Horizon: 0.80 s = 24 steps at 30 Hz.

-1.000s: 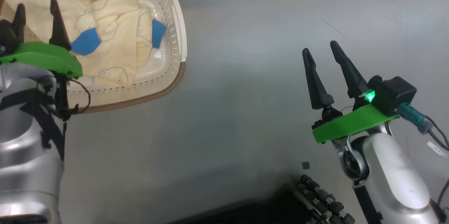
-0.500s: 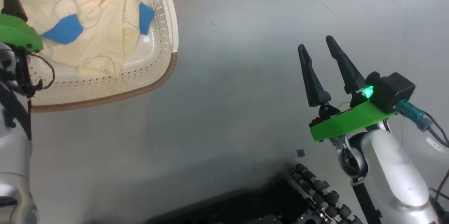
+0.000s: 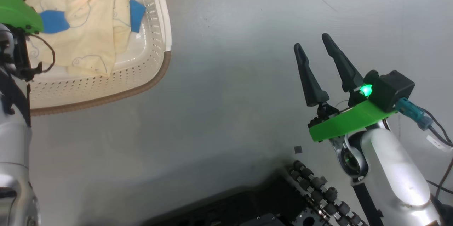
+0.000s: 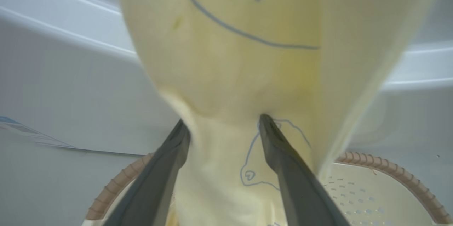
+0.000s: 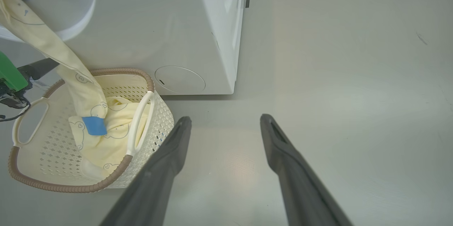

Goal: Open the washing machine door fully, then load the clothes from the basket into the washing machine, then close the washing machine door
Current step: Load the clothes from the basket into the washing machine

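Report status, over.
Left gripper open, fingers astride clothes. Right gripper open, holding nothing. Clothes strung from basket up past washer front. No obstruction seen.

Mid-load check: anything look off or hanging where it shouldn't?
Yes. The clothes are strung out in a long strip from the basket up toward the washing machine opening, the blue-patched end lying in the basket. The strip passes between the spread fingers of the left gripper.
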{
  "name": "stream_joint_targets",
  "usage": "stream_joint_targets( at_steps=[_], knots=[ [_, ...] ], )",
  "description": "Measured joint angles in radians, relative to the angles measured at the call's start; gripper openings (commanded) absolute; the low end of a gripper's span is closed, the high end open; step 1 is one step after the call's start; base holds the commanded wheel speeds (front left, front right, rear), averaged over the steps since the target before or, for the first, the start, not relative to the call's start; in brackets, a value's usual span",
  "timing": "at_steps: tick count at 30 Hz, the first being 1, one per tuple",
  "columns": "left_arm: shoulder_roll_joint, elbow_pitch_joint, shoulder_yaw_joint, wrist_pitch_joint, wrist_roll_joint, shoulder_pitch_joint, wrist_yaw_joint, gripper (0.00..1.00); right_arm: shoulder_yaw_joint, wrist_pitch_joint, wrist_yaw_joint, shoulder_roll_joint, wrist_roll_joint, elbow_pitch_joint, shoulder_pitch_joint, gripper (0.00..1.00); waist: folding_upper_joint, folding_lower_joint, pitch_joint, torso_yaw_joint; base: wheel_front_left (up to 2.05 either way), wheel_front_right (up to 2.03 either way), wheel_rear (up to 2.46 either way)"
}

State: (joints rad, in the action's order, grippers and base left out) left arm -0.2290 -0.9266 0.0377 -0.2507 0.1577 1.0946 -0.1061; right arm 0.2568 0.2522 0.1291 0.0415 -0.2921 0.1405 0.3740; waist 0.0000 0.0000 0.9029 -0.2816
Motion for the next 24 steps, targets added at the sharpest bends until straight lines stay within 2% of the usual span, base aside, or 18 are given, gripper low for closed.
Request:
stream_joint_targets(
  at_steps=[2,3,4,5,6,7,24],
  knots=[
    [0.0,0.014,0.0,0.001,0.0,0.004,0.0,1.0,0.001,0.0,0.0,0.0,0.0,0.0,0.0,1.0,0.0,0.0,0.002,-0.002,0.0,0.0,0.0],
    [0.001,0.02,0.002,0.001,0.0,0.001,0.0,0.86,0.002,0.0,0.0,0.0,0.0,0.0,0.0,1.0,0.0,0.0,0.003,-0.002,0.0,0.0,0.0],
    [0.002,0.026,0.002,0.001,0.0,0.0,0.0,0.72,0.002,0.0,0.0,0.0,-0.002,0.0,0.0,1.0,0.0,0.0,0.003,-0.002,0.0,0.0,0.0],
    [0.007,0.036,0.004,0.002,0.0,-0.005,0.0,0.47,0.002,0.0,0.0,0.0,-0.005,0.0,0.0,1.0,0.0,0.0,0.003,-0.002,0.0,0.0,0.0],
    [0.012,0.048,0.007,0.002,0.0,-0.01,0.0,0.1,0.002,0.0,0.0,0.0,-0.006,0.0,0.0,1.0,0.0,0.0,0.003,-0.001,0.0,0.0,0.0],
    [0.018,0.058,0.007,0.002,0.0,-0.014,-0.002,0.0,0.002,0.0,0.0,0.0,-0.006,0.0,0.0,1.0,0.0,0.0,0.003,0.0,0.0,0.0,0.0],
    [0.09,0.233,0.042,-0.002,0.021,-0.098,-0.018,0.0,-0.018,0.0,0.0,0.0,-0.006,0.005,0.0,1.0,0.0,0.0,-0.045,0.055,0.0,0.0,0.0]
  ],
)
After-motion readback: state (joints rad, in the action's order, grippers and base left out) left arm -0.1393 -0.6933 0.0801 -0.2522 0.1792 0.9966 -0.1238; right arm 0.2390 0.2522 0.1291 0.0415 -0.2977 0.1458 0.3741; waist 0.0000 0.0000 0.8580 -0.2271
